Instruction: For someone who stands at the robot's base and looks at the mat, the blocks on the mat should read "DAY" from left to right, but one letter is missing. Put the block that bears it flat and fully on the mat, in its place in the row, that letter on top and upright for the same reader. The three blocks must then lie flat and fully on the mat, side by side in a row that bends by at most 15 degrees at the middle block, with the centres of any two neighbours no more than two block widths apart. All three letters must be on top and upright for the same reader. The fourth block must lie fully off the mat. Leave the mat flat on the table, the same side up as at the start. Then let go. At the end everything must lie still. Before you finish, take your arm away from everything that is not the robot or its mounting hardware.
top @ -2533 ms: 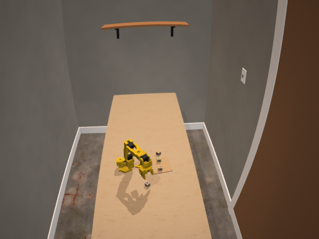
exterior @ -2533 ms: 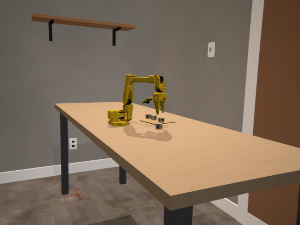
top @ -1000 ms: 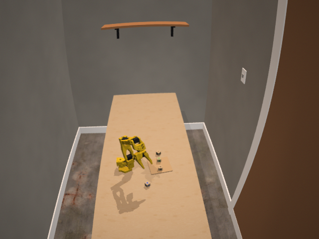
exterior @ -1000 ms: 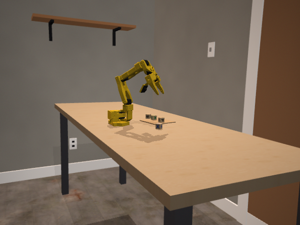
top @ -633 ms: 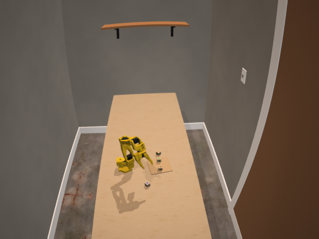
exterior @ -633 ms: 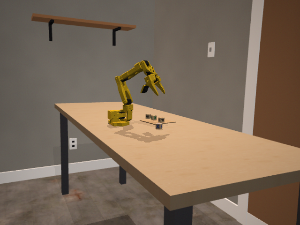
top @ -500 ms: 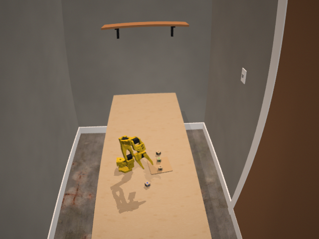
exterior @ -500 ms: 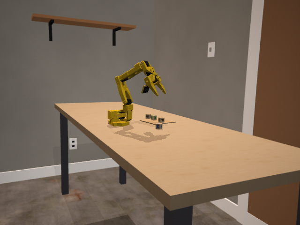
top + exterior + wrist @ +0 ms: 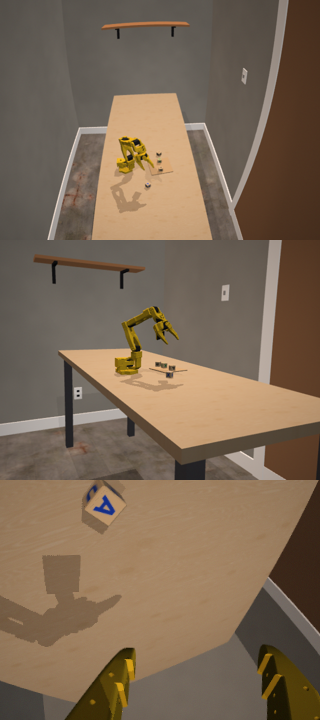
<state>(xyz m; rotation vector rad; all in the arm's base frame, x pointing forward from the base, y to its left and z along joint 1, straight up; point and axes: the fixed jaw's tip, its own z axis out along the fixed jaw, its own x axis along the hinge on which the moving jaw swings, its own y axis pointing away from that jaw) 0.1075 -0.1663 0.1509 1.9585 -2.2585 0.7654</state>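
Note:
My gripper (image 9: 148, 168) (image 9: 172, 341) (image 9: 197, 649) is partly open and empty, high above the table near the mat. The thin tan mat (image 9: 166, 164) (image 9: 180, 370) lies flat on the table. A block with green letters (image 9: 159, 160) (image 9: 164, 365) and a block with dark letters (image 9: 160, 168) (image 9: 172, 367) sit on it, apart from each other. Another dark-lettered block (image 9: 158, 153) (image 9: 157, 364) sits off the mat, past its far edge. A blue-lettered block (image 9: 147, 184) (image 9: 169, 374) (image 9: 105, 506) sits on the table off the mat; the wrist view shows its blue A. The top letters of the others are too small to read.
The wooden table (image 9: 155, 214) (image 9: 219, 400) carries the arm's base (image 9: 125, 166) (image 9: 126, 369), to the left of the mat in the top view. The arm's shadow falls on the table beside the blue-lettered block. A wall shelf (image 9: 144, 24) (image 9: 87, 264) hangs far behind.

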